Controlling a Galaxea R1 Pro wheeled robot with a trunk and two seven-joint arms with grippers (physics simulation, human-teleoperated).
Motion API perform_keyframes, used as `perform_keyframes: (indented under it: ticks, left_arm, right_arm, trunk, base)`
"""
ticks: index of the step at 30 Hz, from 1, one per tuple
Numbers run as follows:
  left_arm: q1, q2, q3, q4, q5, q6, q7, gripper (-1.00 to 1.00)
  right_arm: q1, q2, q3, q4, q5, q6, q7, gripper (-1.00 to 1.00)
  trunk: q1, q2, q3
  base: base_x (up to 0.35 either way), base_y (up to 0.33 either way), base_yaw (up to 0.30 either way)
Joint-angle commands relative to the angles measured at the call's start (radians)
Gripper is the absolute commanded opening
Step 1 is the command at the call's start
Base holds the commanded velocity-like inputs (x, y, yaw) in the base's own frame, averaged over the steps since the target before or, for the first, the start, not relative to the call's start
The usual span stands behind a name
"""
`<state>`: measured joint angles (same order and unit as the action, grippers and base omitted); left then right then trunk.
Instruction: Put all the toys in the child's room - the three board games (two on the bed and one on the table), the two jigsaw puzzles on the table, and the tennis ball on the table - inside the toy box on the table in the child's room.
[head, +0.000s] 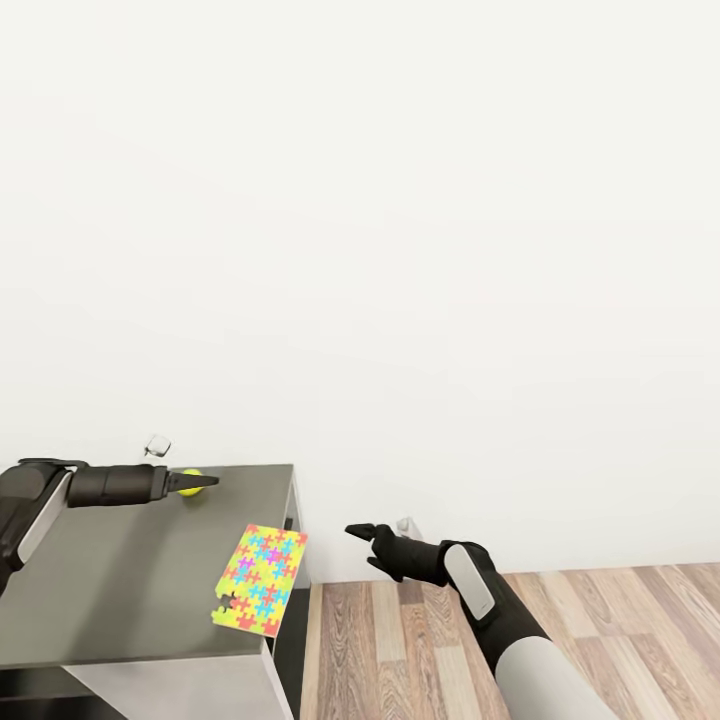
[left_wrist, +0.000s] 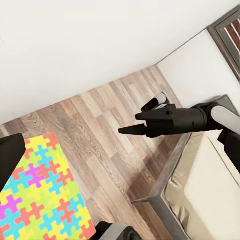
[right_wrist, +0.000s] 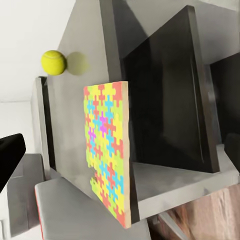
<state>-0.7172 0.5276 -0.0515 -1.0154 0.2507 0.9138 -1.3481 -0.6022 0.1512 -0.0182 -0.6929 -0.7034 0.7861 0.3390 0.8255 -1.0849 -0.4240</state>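
Note:
A multicolour jigsaw puzzle (head: 262, 580) lies flat on the dark grey table (head: 120, 590), right at its right edge; it appears again in the wrist views (left_wrist: 40, 197) (right_wrist: 109, 145). The tennis ball (head: 189, 478) (right_wrist: 53, 62) rests near the table's back edge by the wall. My left gripper (head: 205, 483) hovers just in front of the ball, open and empty. My right gripper (head: 358, 530) (left_wrist: 128, 124) hangs open over the floor to the right of the table, apart from the puzzle. The toy box and board games are out of view.
A white wall stands close behind the table. Wood-plank floor (head: 600, 620) spreads to the right. The cream-topped bed (left_wrist: 215, 190) lies beyond my right arm. A small pale part of my left gripper shows at the table's back edge.

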Motion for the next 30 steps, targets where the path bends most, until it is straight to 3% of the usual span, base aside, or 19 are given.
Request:
perform_keyframes:
  ticks: [1, 4, 12, 19, 30]
  left_arm:
    - [-0.001, 0.001, -0.002, 0.000, 0.006, 0.010, 0.000, 1.00]
    - [-0.001, 0.001, -0.001, 0.000, 0.007, 0.010, 0.000, 1.00]
    - [-0.001, 0.002, -0.002, 0.000, 0.009, 0.010, -0.002, 1.00]
    - [-0.001, 0.002, -0.001, 0.001, 0.006, 0.009, -0.039, 1.00]
    - [-0.001, 0.003, 0.000, 0.001, 0.006, 0.008, -0.052, 1.00]
  right_arm:
    - [-0.001, -0.001, -0.003, 0.000, 0.002, 0.005, 0.004, 1.00]
    - [0.000, -0.003, -0.005, 0.002, 0.000, 0.007, 0.008, 1.00]
    - [-0.001, -0.006, -0.017, 0.011, -0.005, 0.016, 0.013, 1.00]
    - [0.000, -0.004, -0.017, 0.012, -0.007, 0.016, 0.014, 1.00]
    - [0.000, -0.004, -0.017, 0.012, -0.007, 0.018, 0.014, 1.00]
  trunk:
    - [0.004, -0.008, -0.004]
    - [0.016, -0.029, -0.014]
    - [0.016, -0.029, -0.014]
    - [0.016, -0.029, -0.014]
    - [0.016, -0.029, -0.014]
  base:
    - [0.000, 0.000, 0.000]
    - [0.000, 0.000, 0.000]
    - [0.000, 0.000, 0.000]
    - [0.000, 0.004, 0.000]
    - [0.000, 0.125, 0.000]
